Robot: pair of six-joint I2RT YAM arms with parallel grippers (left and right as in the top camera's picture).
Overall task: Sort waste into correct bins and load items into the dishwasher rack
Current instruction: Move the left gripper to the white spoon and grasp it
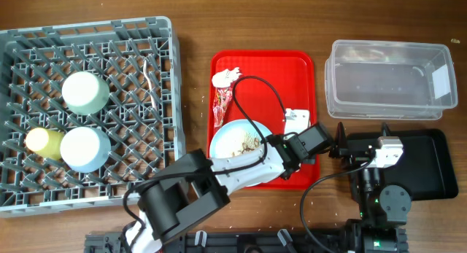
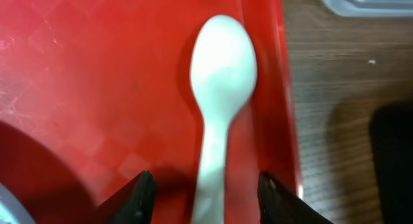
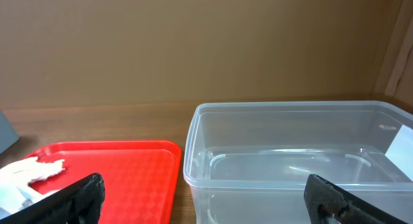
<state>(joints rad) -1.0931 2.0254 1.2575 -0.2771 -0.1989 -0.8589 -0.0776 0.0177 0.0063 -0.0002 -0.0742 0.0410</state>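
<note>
The left gripper [image 2: 206,201] had its fingers apart, one on each side of the white plastic spoon [image 2: 222,62]. The spoon lay by the right edge of the red tray [image 2: 97,88]. The right gripper [image 3: 206,201] had its fingers spread wide near the clear tub [image 3: 290,153].

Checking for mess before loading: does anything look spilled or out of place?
Whitish-brown rice-like food scraps lie on the pale blue round plate on the red serving tray, so that plate isn't ready for racking. A crumpled white napkin and a red patterned wrapper also lie on the tray.
</note>
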